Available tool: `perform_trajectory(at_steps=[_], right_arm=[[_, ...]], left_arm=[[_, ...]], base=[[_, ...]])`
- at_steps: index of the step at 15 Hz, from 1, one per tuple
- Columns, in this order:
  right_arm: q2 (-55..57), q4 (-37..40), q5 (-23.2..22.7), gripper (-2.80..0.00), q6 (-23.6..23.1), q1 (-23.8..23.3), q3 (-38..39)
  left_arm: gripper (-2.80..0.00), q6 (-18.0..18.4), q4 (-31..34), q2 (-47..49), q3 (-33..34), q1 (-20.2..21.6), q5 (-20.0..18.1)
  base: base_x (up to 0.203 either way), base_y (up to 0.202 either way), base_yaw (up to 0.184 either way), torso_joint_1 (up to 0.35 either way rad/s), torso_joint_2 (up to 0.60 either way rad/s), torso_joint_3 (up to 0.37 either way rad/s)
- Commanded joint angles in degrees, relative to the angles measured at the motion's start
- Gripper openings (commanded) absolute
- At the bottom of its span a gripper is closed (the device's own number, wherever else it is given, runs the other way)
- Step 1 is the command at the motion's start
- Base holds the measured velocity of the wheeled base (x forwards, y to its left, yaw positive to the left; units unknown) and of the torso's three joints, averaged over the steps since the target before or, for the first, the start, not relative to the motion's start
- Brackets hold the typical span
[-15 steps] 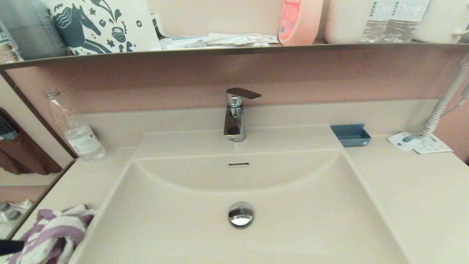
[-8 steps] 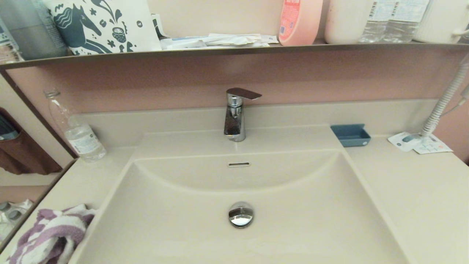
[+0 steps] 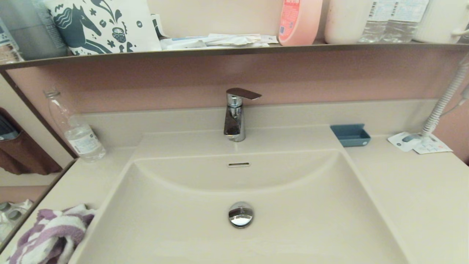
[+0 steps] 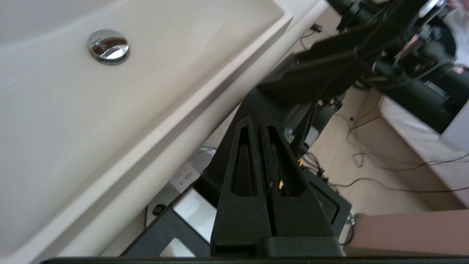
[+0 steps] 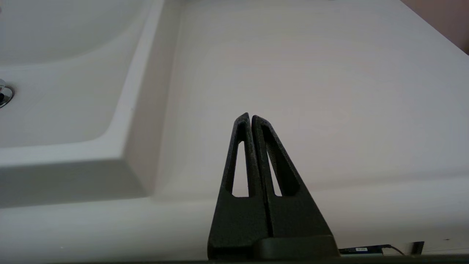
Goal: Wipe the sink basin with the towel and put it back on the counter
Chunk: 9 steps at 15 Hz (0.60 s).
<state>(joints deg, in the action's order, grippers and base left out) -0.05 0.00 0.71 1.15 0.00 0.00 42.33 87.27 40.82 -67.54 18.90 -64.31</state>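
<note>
A: Where is the towel (image 3: pixel 51 234)?

B: Lower left of the head frame; a crumpled purple-and-white heap on the counter (image 3: pixel 421 198), touching the left rim of the sink basin (image 3: pixel 285 231); nothing grips it.

A: And the basin itself?

B: It fills the middle and bottom of the frame; the round chrome drain plug (image 3: pixel 240 214) sits low in the centre, the slot overflow (image 3: pixel 238 164) above it on the curved back wall, the chrome tap (image 3: pixel 234 115) above that on the back ledge.

A: The claws?

B: Neither shows in the head frame; the left gripper (image 4: pixel 255 121) has its fingers pressed together with nothing between them, held off the basin's front edge over the floor and cables; the right gripper (image 5: pixel 248 117) is likewise closed and empty, low at the front edge of the counter, beside the basin's right rim.

A: Anything else on the counter?

B: A clear water bottle (image 3: pixel 75 128) stands at middle left; a small blue tray (image 3: pixel 350 135) sits at the right back corner of the basin; paper cards (image 3: pixel 419 143) lie at the far right.
</note>
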Motion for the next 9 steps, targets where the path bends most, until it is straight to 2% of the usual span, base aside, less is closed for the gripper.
perform_trajectory(at_steps=[1, 2, 4, 6, 8, 9], right_arm=[[0.0, 0.0, 0.0, -2.8, 0.0, 0.0, 0.0], [0.0, 0.0, 0.0, -2.8, 0.0, 0.0, 0.0], [0.0, 0.0, 0.0, -2.8, 0.0, 0.0, 0.0], [0.0, 0.0, 0.0, -2.8, 0.0, 0.0, 0.0], [0.0, 0.0, 0.0, -2.8, 0.0, 0.0, 0.0], [0.0, 0.0, 0.0, -2.8, 0.1, 0.0, 0.0]], left_arm=[[-2.8, 0.3, 2.7, -3.3, 1.5, -0.5, 1.1], [-2.8, 0.2, 2.7, -4.0, 2.1, -1.5, 2.0], [-2.8, -0.2, 2.7, -7.0, 3.2, -6.3, 2.7], [-2.8, -1.0, 2.7, -9.7, 3.4, -7.0, 3.1], [-2.8, -4.3, 2.7, -12.7, 3.4, -7.1, 6.7], [-2.8, -7.7, 2.7, -13.8, 3.3, -7.3, 8.2]], base=[[0.0, 0.0, 0.0, 0.0, 0.0, 0.0], [0.0, 0.0, 0.0, 0.0, 0.0, 0.0], [0.0, 0.0, 0.0, 0.0, 0.0, 0.0], [0.0, 0.0, 0.0, 0.0, 0.0, 0.0], [0.0, 0.0, 0.0, 0.0, 0.0, 0.0], [0.0, 0.0, 0.0, 0.0, 0.0, 0.0]])
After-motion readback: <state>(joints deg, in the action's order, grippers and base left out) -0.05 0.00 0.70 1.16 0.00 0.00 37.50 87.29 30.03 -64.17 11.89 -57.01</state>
